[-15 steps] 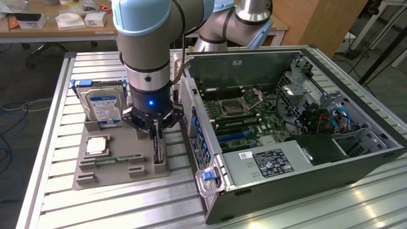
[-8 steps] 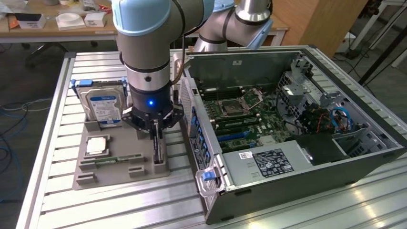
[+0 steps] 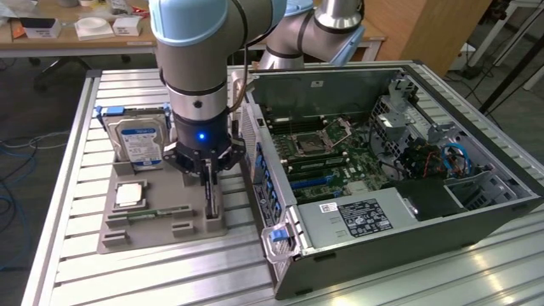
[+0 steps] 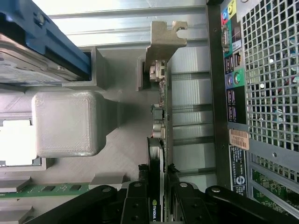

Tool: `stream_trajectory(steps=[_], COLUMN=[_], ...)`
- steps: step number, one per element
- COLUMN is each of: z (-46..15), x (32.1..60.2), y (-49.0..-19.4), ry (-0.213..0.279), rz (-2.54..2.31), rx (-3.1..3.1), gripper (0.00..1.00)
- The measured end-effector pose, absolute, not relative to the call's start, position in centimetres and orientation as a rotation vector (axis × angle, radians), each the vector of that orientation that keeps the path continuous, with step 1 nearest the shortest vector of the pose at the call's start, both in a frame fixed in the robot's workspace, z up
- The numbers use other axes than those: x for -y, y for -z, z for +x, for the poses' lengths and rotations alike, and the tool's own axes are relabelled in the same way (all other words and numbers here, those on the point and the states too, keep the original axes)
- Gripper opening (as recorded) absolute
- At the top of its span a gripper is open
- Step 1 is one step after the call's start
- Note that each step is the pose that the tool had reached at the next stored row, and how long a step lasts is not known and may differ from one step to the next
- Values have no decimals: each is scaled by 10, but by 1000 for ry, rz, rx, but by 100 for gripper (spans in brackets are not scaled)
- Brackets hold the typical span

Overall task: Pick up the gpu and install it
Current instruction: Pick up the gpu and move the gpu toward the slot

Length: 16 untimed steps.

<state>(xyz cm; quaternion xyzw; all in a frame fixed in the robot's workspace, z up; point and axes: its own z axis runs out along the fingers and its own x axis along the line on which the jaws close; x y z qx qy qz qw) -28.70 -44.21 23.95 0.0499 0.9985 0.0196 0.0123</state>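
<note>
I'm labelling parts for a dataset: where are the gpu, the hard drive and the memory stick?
gpu [image 4: 164,42], wrist view, on its silvery end bracket.
hard drive [image 3: 140,144], exterior view, on its blue-white label.
memory stick [image 4: 46,189], wrist view, on its green board.

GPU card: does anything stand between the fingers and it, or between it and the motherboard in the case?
Nothing separates them: the fingers flank the thin black gpu card, upright in its grey plastic holder. Between card and green motherboard rises the metal computer case's perforated wall; the case is open above.
</note>
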Motion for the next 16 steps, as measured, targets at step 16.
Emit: stream_trajectory(steps=[16], z=[-287], x=[442], y=[-312], ry=[-61], rz=[156], rx=[-3112], gripper=[26])
